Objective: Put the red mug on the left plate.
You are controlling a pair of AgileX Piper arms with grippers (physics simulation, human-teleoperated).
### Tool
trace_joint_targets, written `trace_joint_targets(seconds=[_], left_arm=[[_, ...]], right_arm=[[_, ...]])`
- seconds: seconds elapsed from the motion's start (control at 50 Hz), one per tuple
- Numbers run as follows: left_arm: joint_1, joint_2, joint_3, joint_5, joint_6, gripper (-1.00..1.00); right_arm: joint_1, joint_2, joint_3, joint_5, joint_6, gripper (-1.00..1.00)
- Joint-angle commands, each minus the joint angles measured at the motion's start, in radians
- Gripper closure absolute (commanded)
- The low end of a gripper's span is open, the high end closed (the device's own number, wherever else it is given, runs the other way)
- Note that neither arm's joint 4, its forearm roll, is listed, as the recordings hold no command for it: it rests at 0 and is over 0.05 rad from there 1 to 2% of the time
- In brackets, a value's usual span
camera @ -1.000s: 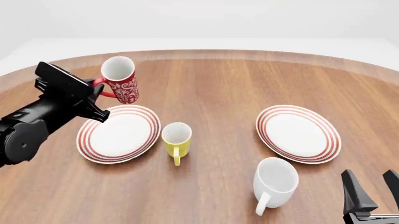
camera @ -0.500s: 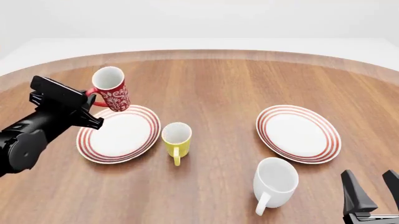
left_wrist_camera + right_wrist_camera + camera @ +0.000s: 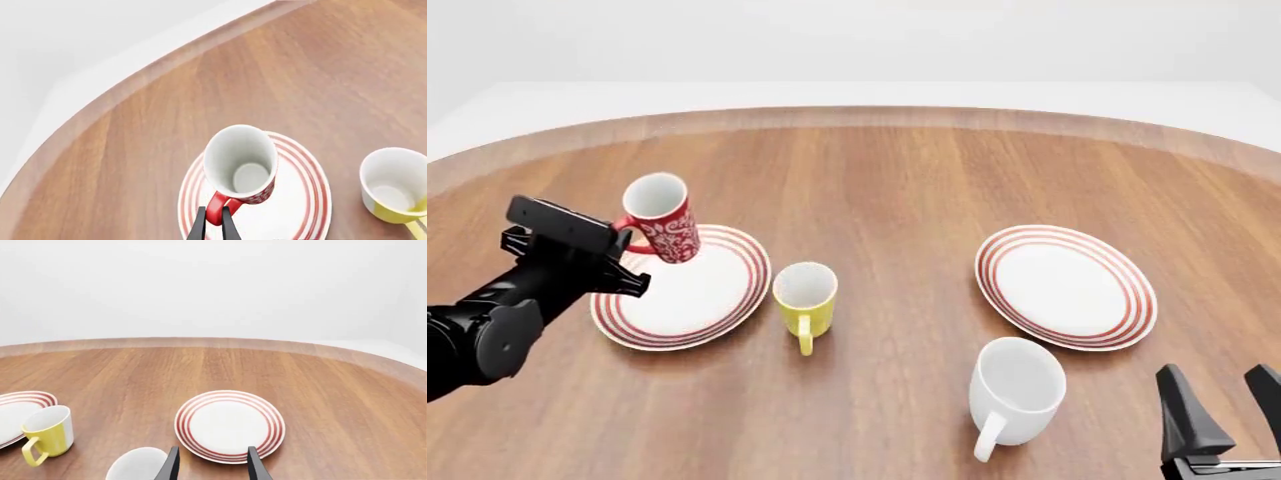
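My left gripper (image 3: 621,240) is shut on the red handle of the red mug (image 3: 662,218), a small mug with white floral pattern and white inside. The mug hangs tilted over the left edge of the left plate (image 3: 701,290), a white plate with thin red rings. In the left wrist view the red mug (image 3: 241,165) is seen from above over the left plate (image 3: 300,200), with the fingertips (image 3: 215,226) pinching its handle. My right gripper (image 3: 1225,412) stands open at the front right corner, nothing between its fingers (image 3: 172,463).
A yellow mug (image 3: 806,298) stands just right of the left plate. A larger white mug (image 3: 1016,390) lies nearer the front, below a second ringed plate (image 3: 1068,285) on the right. The round wooden table's far edge (image 3: 854,112) curves behind.
The left gripper has carried the red mug down and slightly left, from above the plate's far edge to low over its left edge. The right arm has not moved.
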Motion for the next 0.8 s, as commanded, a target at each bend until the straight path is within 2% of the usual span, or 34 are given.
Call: trace_joint_targets(seconds=[0.02, 0.36, 0.8], left_arm=[[0.021, 0.044, 0.029, -0.063, -0.006, 1.00], [0.042, 0.122, 0.028, -0.115, -0.030, 1.00], [0.092, 0.245, 0.019, -0.187, -0.028, 1.00]], right_arm=[[0.000, 0.004, 0.000, -0.004, 0.000, -1.00], [0.000, 0.004, 0.000, -0.004, 0.000, -1.00], [0.000, 0.002, 0.000, -0.002, 0.000, -1.00]])
